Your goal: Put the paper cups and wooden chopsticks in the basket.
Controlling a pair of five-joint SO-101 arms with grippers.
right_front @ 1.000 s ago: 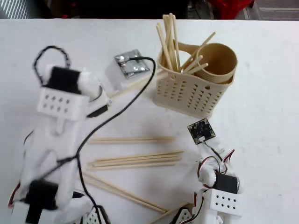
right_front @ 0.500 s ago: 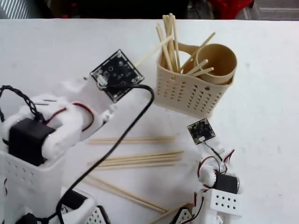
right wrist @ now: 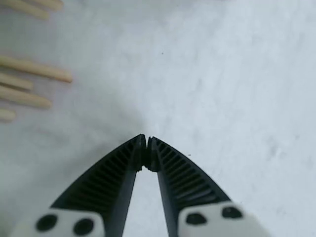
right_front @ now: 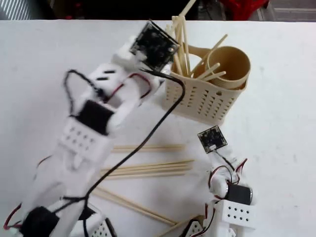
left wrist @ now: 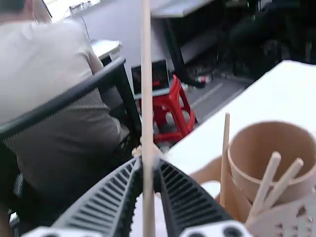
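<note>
Bench (right_front: 276, 148) scene with a white surface, seen from above and from both wrists. At the far side stands a cream perforated plastic basket (right_front: 200, 101). Its right part holds nested tan paper cups (right_front: 233, 64), mouths open upward. Its left part holds a cluster of pale wooden chopsticks (right_front: 180, 47) standing nearly upright. A few further sticks (right_front: 210, 66) lean across the cups' rim; whether they sit inside the cups or beside them cannot be told.

The left arm (right_front: 94, 126) stretches from the near left corner to the basket's left end, with its wrist camera board (right_front: 154, 44) just beside the upright cluster. The left jaws are clamped on a single wooden chopstick (left wrist: 146, 74), which runs straight up between them. In the high view its upper end slants out above the basket's left part; its lower end is hidden.

On the open bench in front of the basket lie loose chopsticks (right_front: 145, 169): a pair side by side, a tight bundle just nearer, a pair lying diagonally, and one more stick at the near edge.

The right arm (right_front: 231, 200) sits at the near right, well apart from the basket. The right jaws are together, tips touching, just above bare bench. Ends of the loose chopsticks lie off to one side of them.
</note>
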